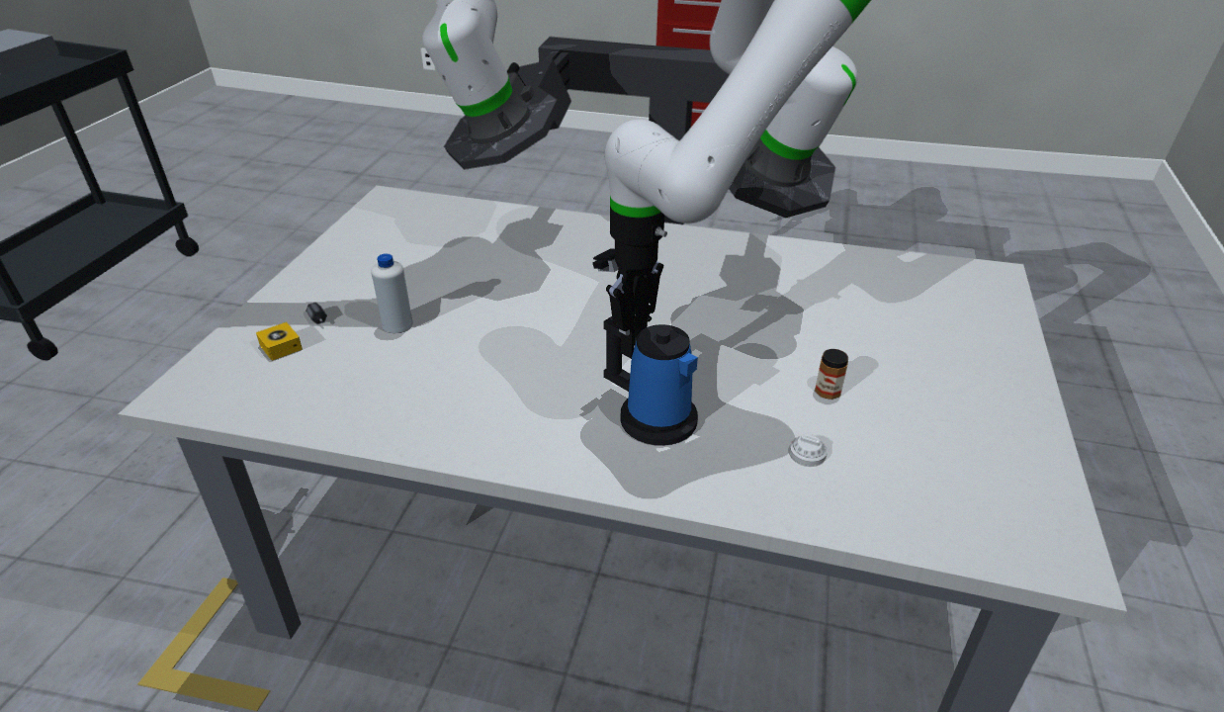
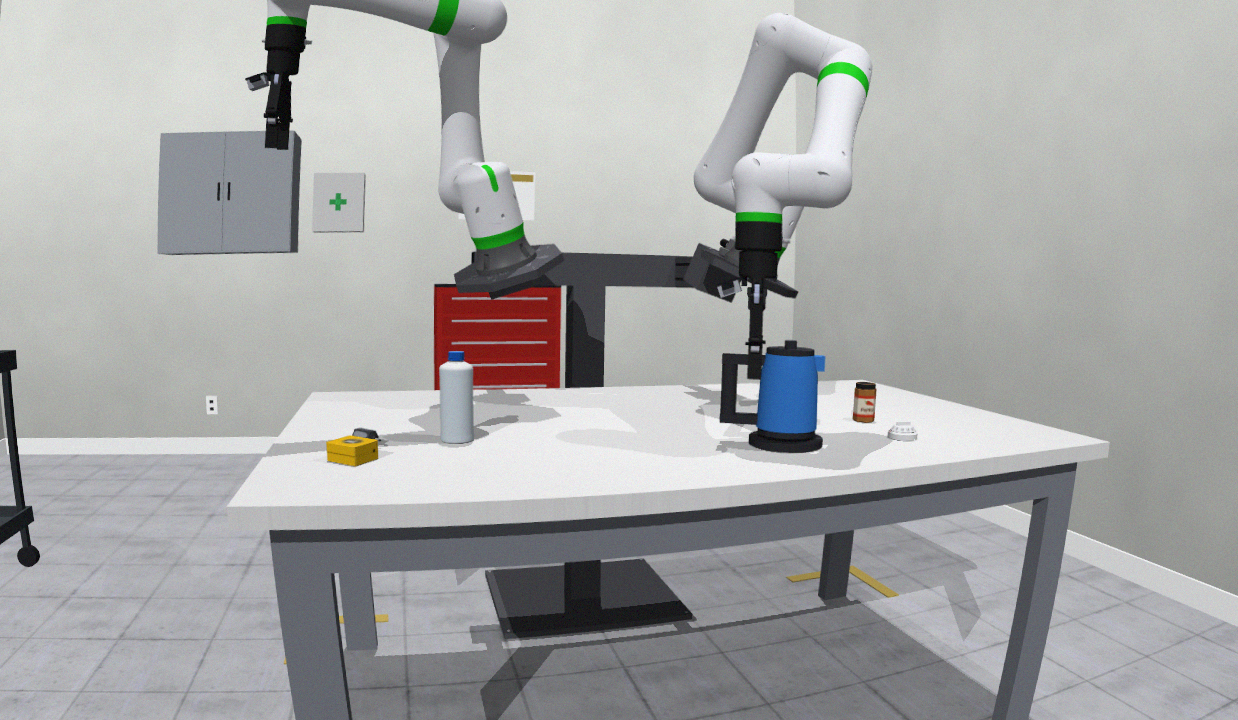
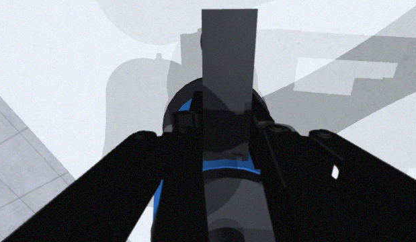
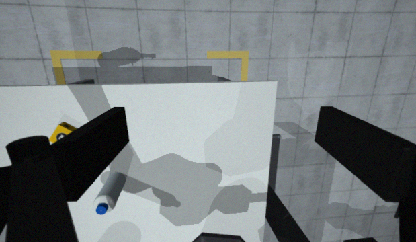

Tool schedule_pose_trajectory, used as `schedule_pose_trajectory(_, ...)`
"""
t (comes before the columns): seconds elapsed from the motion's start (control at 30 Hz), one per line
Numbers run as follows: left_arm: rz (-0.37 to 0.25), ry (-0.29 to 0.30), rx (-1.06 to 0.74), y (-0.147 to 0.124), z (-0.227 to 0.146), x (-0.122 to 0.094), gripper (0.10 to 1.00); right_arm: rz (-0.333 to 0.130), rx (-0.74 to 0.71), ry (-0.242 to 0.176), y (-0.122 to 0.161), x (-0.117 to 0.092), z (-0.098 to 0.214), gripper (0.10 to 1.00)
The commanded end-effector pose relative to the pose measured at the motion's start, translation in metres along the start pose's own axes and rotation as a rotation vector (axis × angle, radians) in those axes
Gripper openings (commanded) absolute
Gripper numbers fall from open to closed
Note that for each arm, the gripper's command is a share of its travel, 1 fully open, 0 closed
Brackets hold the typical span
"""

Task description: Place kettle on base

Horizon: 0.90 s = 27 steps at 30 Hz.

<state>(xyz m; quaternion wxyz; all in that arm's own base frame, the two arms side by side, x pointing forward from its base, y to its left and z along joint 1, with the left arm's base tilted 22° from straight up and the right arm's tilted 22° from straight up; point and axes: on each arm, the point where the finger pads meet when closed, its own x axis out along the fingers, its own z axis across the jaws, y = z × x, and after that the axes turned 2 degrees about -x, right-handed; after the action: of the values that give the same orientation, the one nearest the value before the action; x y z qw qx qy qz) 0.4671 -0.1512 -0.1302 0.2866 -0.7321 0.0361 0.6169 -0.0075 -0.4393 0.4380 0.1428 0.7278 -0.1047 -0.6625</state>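
Note:
The blue kettle (image 1: 658, 385) (image 2: 787, 394) with a black lid stands upright over the round black base (image 1: 658, 434) (image 2: 785, 443), with no clear gap between them. The stud and the ring are hidden underneath. The kettle's black handle (image 1: 611, 349) (image 2: 727, 389) (image 3: 229, 50) points to the left in the top and exterior views. My left gripper (image 2: 755, 360) (image 3: 222, 107) is shut on the top of this handle, beside the lid. My right gripper (image 2: 277, 141) (image 4: 221, 124) is open and empty, high above the table's other end.
A white bottle (image 1: 393, 297) (image 2: 456, 402) (image 4: 114, 187), a yellow box (image 1: 278, 341) (image 2: 352, 450) and a small dark object (image 1: 315, 311) are left of the kettle. A jar (image 1: 830, 379) (image 2: 864, 404) and a white round part (image 1: 808, 450) (image 2: 902, 432) are right of it.

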Motion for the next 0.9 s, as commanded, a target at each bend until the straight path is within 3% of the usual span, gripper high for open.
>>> schedule_pose_trajectory(0.0,0.001,0.002,-0.001,0.0003,-0.0011,-0.0003,0.099,0.002,0.0,0.0,0.0003,-0.0012,0.0004,1.0)
schedule_pose_trajectory(0.87,0.001,0.002,-0.001,0.0003,-0.0011,0.003,0.099,0.002,0.0,0.0,0.0003,-0.0012,0.0004,1.0)
